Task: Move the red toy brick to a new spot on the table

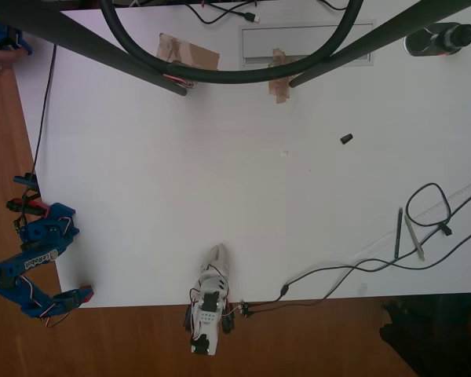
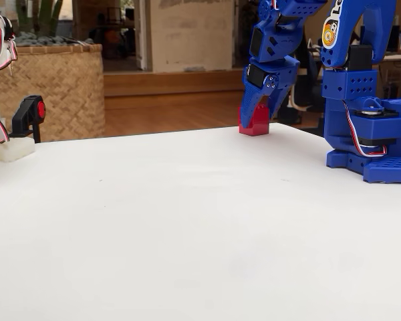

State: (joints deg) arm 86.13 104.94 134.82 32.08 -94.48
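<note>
The red toy brick (image 2: 254, 124) rests on the white table (image 2: 187, 221) at its far edge in the fixed view. My blue gripper (image 2: 256, 115) comes down from above, its fingers opening around the brick's upper part. In the overhead view the brick (image 1: 88, 294) is a red speck at the table's (image 1: 220, 173) lower left corner. It sits at the tip of my gripper (image 1: 82, 297), with the folded blue arm along the left edge.
A small black oblong piece (image 1: 346, 139) lies right of centre. Brown tape patches (image 1: 187, 53) sit near the far edge. Black cables (image 1: 361, 267), two pens (image 1: 398, 233) and a ruler occupy the right side. Dark stand legs (image 1: 102, 47) cross the top.
</note>
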